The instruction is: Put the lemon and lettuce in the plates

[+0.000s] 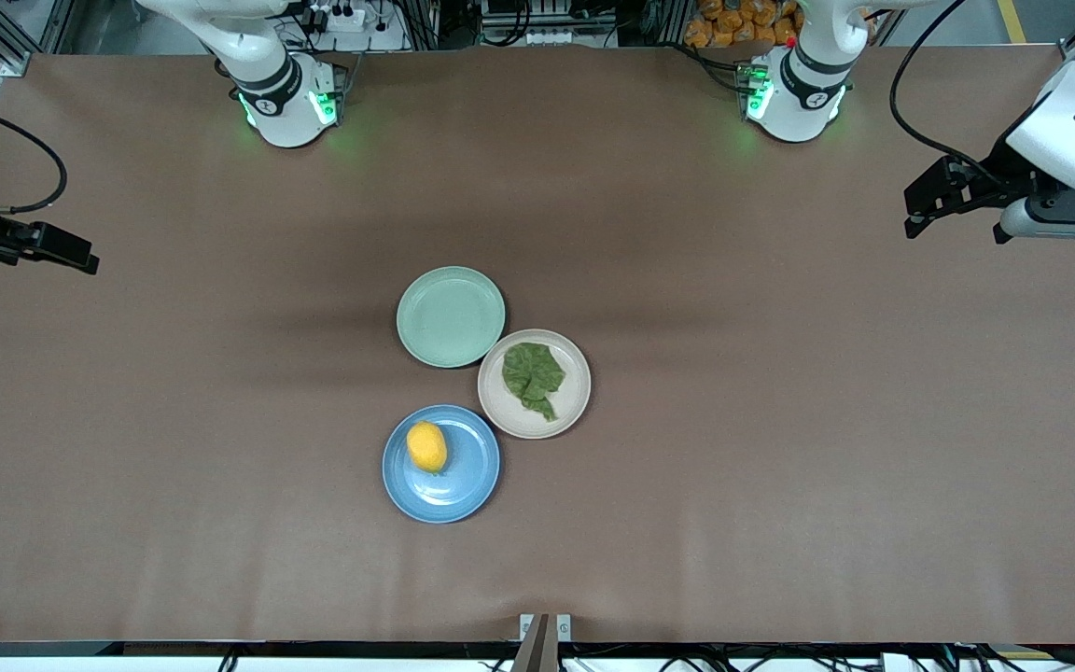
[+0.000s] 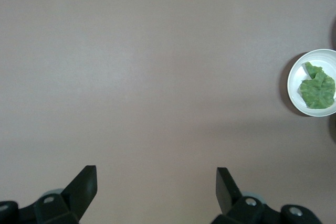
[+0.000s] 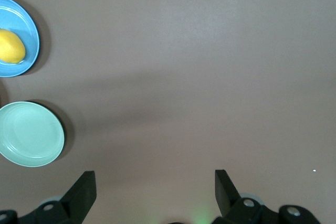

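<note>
I see the oval yellow lemon (image 1: 426,446) on the round blue plate (image 1: 463,490), the crinkled green lettuce leaf (image 1: 534,378) on the beige plate (image 1: 575,406). The left gripper (image 1: 911,222) and right gripper (image 1: 80,261) wait over the table ends, wide open, empty.

No text, label, brand, number or sign can be read in any of the views.
</note>
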Robot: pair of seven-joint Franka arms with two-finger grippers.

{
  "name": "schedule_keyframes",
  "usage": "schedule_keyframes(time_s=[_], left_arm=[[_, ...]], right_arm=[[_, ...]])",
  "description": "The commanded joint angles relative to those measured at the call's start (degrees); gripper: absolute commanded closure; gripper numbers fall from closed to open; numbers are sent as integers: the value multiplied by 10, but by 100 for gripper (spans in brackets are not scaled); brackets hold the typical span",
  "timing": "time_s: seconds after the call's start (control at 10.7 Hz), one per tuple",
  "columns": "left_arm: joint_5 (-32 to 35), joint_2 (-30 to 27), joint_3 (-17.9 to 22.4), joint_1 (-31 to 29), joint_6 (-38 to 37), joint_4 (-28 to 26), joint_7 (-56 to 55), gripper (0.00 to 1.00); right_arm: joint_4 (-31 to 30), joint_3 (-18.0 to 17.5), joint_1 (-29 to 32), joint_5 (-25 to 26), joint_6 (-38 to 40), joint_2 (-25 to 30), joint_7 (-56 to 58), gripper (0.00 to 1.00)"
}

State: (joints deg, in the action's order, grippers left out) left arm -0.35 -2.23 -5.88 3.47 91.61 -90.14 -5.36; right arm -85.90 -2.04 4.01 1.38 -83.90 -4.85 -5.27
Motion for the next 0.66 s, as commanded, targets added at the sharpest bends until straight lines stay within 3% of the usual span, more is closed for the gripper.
schedule_keyframes(time_s=[0.0, 0.56], left_arm=[[9, 1, -3, -1, -13, 11, 17, 0], [4, 2, -2, -1, -13, 11, 15, 0]], right_arm=[[9, -10, 13, 1, 9, 5, 3, 0], [25, -10, 13, -1, 2, -2, 4, 0]])
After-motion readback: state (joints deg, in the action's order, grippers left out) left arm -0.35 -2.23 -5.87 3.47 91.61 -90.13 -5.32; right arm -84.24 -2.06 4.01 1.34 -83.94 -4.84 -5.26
